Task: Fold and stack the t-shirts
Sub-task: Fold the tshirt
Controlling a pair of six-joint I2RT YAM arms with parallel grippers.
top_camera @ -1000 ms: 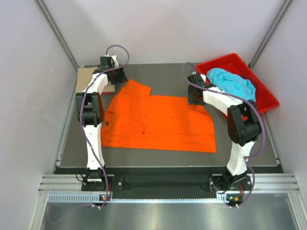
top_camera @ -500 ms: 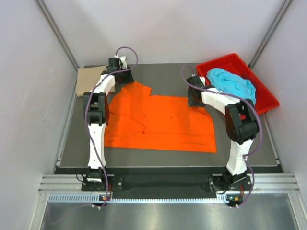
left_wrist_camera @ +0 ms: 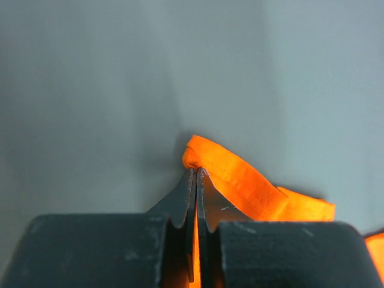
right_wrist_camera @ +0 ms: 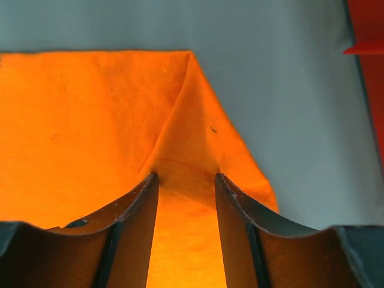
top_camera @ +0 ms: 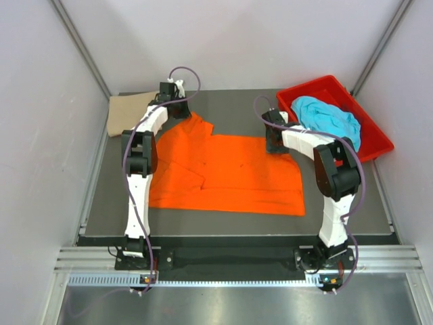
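Observation:
The orange t-shirt (top_camera: 230, 172) lies spread flat in the middle of the table. My left gripper (top_camera: 177, 112) is at its far left sleeve. In the left wrist view this gripper (left_wrist_camera: 196, 171) is shut on a pinched hem of the orange cloth (left_wrist_camera: 240, 180). My right gripper (top_camera: 274, 145) sits at the shirt's far right corner. In the right wrist view its jaws (right_wrist_camera: 186, 177) stand apart, astride a raised fold of orange cloth (right_wrist_camera: 90, 120). A tan t-shirt (top_camera: 128, 112) lies folded at the far left. A turquoise t-shirt (top_camera: 328, 118) is crumpled in the bin.
A red plastic bin (top_camera: 379, 145) stands at the far right of the table, and its edge (right_wrist_camera: 369, 36) shows in the right wrist view. Grey walls close in the table on three sides. The dark table top (top_camera: 230, 101) lies bare behind the orange shirt.
My left gripper moved right from the tan shirt to the orange shirt's sleeve and shut on its hem. The right gripper's jaws narrowed a little at the far right corner.

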